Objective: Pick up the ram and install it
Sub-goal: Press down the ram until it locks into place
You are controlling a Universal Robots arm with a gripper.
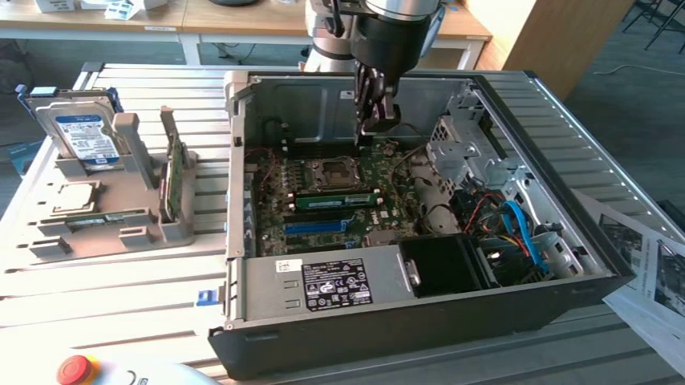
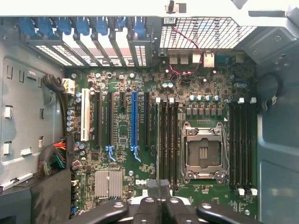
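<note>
Ram [image 1: 337, 200] stands seated beside the CPU socket [image 1: 332, 172], so installation looks complete; my gripper [image 1: 377, 128] hangs above, closed on nothing.

— What sort of room is this?

— You're in a robotics lab set up for computer assembly. Look at what's in front of you: an open computer case [image 1: 428, 341] sits on a slatted metal counter [image 1: 118, 297], a robot arm [image 1: 391, 32] hangs over it, and a grey fixture tray [image 1: 107, 241] beside it holds a hard drive [image 1: 83, 132].

— Anything else that tells you it's a lab?

— Yes. There's a red emergency-stop button [image 1: 77, 369] at the counter's near edge, and wooden desks [image 1: 246, 16] stand behind.
</note>
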